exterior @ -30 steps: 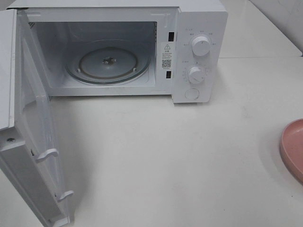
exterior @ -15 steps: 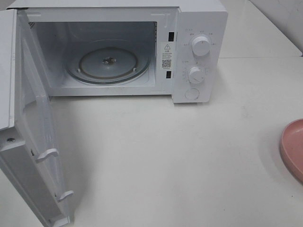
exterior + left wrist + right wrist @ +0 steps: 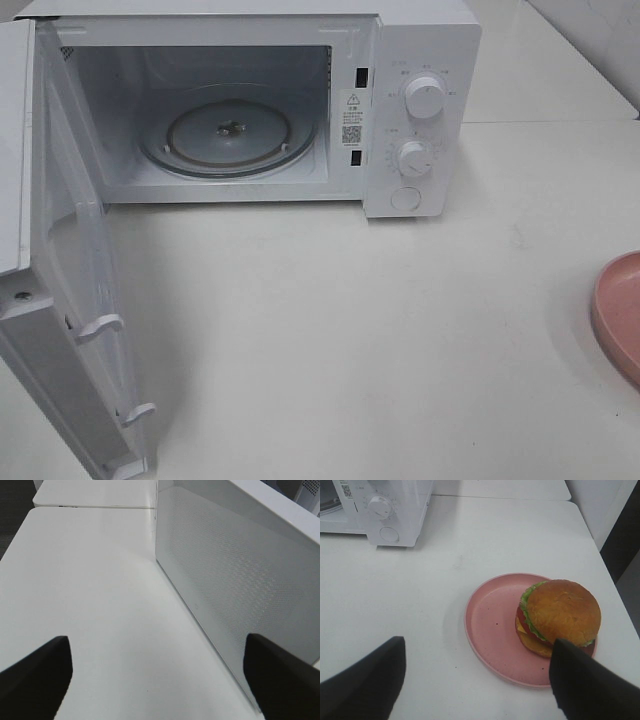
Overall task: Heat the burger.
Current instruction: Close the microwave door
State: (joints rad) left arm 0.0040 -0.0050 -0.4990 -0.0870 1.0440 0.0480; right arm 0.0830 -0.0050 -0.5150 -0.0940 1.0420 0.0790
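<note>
A white microwave (image 3: 250,105) stood at the far side of the white worktop (image 3: 380,340), its door (image 3: 75,290) swung fully open toward the left of the overhead view. The cavity held only the glass turntable (image 3: 228,133). Two round dials (image 3: 425,97) and a round button (image 3: 406,198) sat one above the other on the control panel to the right of the cavity.

Neither arm appeared in the overhead view. At its right edge only a part of the pink plate (image 3: 620,315) showed, well apart from the microwave.

The right wrist view showed the whole plate (image 3: 492,625) lying flat on the worktop. The burger (image 3: 559,617) sat on it, off centre, over the side of the plate away from the microwave. Its brown top bun faced up, and green lettuce and a red layer showed at the edge. The right gripper (image 3: 477,685) hung above the near rim of the plate with its jaws spread wide and nothing between them. One dark finger (image 3: 585,685) overlapped the burger's near edge in the picture; contact could not be judged.

The left gripper (image 3: 160,672) hung over bare worktop beside the perforated outer face of the open door (image 3: 235,575). Its jaws were likewise spread wide, holding nothing.
</note>
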